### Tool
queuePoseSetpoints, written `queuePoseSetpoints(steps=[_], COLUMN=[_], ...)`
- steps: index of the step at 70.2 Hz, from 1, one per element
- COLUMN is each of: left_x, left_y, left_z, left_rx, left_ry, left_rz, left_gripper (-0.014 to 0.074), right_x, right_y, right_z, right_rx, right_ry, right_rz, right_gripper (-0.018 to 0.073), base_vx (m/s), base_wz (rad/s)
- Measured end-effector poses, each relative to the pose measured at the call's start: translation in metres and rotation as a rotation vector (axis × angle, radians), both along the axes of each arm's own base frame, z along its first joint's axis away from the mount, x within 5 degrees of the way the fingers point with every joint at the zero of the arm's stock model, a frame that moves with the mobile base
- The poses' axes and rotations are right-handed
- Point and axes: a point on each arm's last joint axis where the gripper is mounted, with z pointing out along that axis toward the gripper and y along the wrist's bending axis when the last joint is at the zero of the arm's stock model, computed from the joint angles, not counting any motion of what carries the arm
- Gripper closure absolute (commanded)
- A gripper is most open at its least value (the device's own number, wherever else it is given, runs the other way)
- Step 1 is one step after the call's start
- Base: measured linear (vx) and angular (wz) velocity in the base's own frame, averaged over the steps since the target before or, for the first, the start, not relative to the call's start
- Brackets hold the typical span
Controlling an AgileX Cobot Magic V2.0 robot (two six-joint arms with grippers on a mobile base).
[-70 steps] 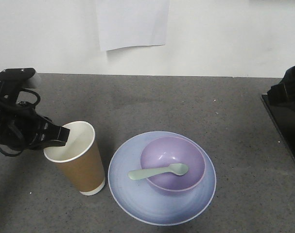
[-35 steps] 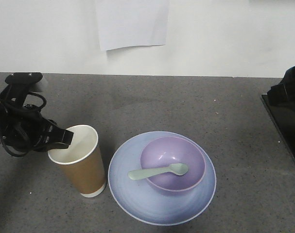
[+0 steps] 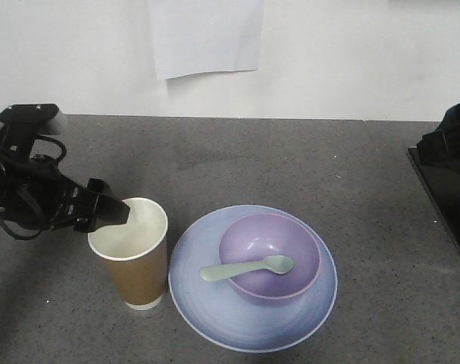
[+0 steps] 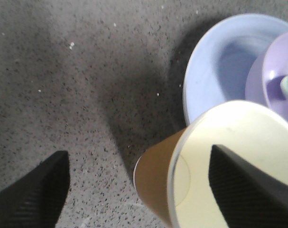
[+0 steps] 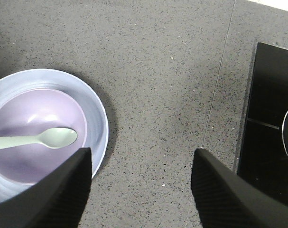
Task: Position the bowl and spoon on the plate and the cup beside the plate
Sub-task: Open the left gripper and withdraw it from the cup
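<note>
The brown paper cup [image 3: 135,265] stands upright on the grey counter, just left of the pale blue plate [image 3: 207,303]. The lavender bowl [image 3: 248,246] sits on the plate, and the mint-green spoon [image 3: 245,268] lies across the bowl with its handle over the left rim. My left gripper [image 3: 112,212] is open at the cup's rim. In the left wrist view one finger [image 4: 248,185] is inside the cup [image 4: 158,180] and the other [image 4: 34,190] is over the counter to its left. My right gripper [image 5: 141,154] is open above bare counter, right of the plate [image 5: 98,118].
A black panel [image 3: 442,205] lies along the counter's right edge, with the right arm [image 3: 449,140] above it. A white sheet [image 3: 207,38] hangs on the back wall. The grey counter runs behind and to the right of the plate.
The left gripper has moved right with one finger in the cup. The cup went with it towards the plate and went from tilted to upright. The right arm stayed still.
</note>
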Motion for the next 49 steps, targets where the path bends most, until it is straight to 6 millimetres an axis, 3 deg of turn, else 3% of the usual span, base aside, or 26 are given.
queuePoseSetpoints(steps=[15,31,39,49], left_x=[-0.020,-0.051,-0.069,-0.096], left_y=[0.008,0.034,0.046,0.058], left_z=[0.034,0.068,0.078,0.075], left_rx=[-0.004,0.111,0.135,0.162], left_ry=[-0.154,-0.316,-0.378,-0.426], left_rz=[0.039,0.191,0.270,0.333], left_gripper=[-0.0002,0.0010,0.0010,0.0010], right_x=[0.000,-0.001,-0.011,-0.031], right_y=[0.000,-0.002,-0.007,-0.020], right_z=[0.000,0.001,0.008,0.021], right_rx=[0.000,-0.009,-0.013,-0.019], right_ry=[0.000,-0.009,-0.048,-0.130], right_rz=[0.000,-0.008,-0.019,-0.071], right_gripper=[0.0108,0.0108,0.0108,0.0108], base_vx=[0.00,0.00,0.00,0.00], base_wz=[0.00,0.00,0.00,0.00])
